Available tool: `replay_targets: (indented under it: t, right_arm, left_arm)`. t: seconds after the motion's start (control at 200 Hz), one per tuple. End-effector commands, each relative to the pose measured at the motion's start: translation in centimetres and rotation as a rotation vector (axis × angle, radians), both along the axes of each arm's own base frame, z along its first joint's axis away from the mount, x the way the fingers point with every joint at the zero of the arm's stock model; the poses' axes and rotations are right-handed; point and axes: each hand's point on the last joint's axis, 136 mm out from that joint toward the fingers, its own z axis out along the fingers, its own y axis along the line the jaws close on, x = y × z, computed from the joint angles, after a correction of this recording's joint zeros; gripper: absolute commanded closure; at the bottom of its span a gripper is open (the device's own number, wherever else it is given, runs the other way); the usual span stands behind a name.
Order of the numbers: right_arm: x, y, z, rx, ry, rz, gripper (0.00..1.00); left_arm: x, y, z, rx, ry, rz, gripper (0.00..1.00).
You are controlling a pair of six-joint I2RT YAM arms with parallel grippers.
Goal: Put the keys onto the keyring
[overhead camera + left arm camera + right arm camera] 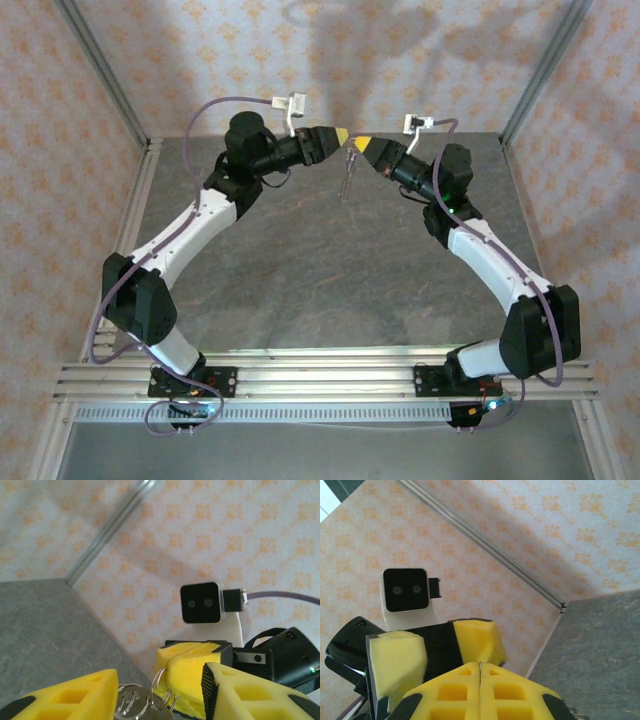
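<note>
Top external: left gripper (338,134) and right gripper (364,143) meet tip to tip at upper centre, keyring (346,180) dangling below, held aloft for threading. Left wrist: left jaws parted around the keyring's coils (135,702) at bottom centre. Right wrist: right fingers (520,690) clenched, apparently pinching it.

Left end effector (338,134) and right end effector (363,143), tips close together, keyring (346,172) just below them

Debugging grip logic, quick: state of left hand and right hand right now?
Left hand: open, silver wire rings between its yellow fingers, not gripped.
Right hand: closed, apparently pinching those rings.
</note>
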Motion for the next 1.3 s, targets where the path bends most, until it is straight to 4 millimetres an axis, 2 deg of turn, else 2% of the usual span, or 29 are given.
replay_targets:
  t: [0.0,0.225,0.455,0.926,1.296]
  right_arm:
    - [-0.2,0.0,1.6,-0.029,-0.046,0.09,1.0]
    - [1.0,0.6,2.0,-0.06,-0.021,0.217,1.0]
    - [1.1,1.6,2.0,-0.078,-0.007,0.322,1.0]
    - [0.9,1.5,1.2,-0.083,-0.003,0.312,1.0]
    - [1.2,1.4,1.1,-0.072,-0.005,0.299,1.0]
  left_arm:
    - [-0.7,1.5,3.3,0.02,-0.086,-0.005,0.49]
    - [-0.1,1.3,2.8,0.096,-0.07,-0.107,0.48]
    - [0.4,0.6,1.3,0.176,-0.047,-0.181,0.48]
    - [1.5,0.3,0.1,0.154,-0.013,-0.181,0.53]
    - [1.3,-0.6,-0.9,0.145,0.006,-0.212,0.57]
